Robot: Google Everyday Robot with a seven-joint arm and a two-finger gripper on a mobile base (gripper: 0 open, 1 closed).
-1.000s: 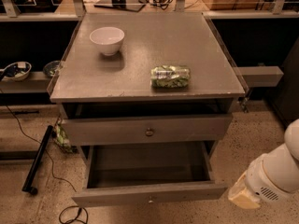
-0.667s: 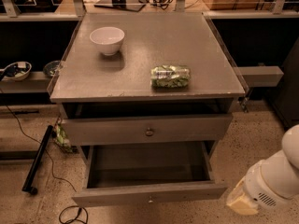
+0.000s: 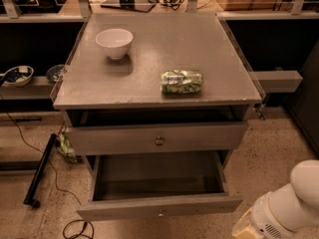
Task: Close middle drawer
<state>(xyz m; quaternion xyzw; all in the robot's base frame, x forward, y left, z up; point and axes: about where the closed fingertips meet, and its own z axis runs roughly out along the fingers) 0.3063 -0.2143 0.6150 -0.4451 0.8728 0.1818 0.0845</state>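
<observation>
The middle drawer (image 3: 158,207) of the grey cabinet is pulled far out. Its deep box is empty and its low front panel carries a small round knob (image 3: 160,213). Above it, the taller top drawer (image 3: 158,138) is nearly shut, with a dark gap under the tabletop. The lowest drawer is out of view. My white arm (image 3: 288,205) comes in at the bottom right corner, to the right of the open drawer's front and apart from it. My gripper is at the picture's bottom edge and shows only in part.
On the cabinet top (image 3: 149,78) stand a white bowl (image 3: 114,42) at the back left and a green snack bag (image 3: 182,81) near the front right. A black bar (image 3: 41,168) and cables lie on the floor at the left. Shelves flank both sides.
My arm has sunk a little lower and to the left in the bottom right corner. The drawers, bowl and bag have not moved.
</observation>
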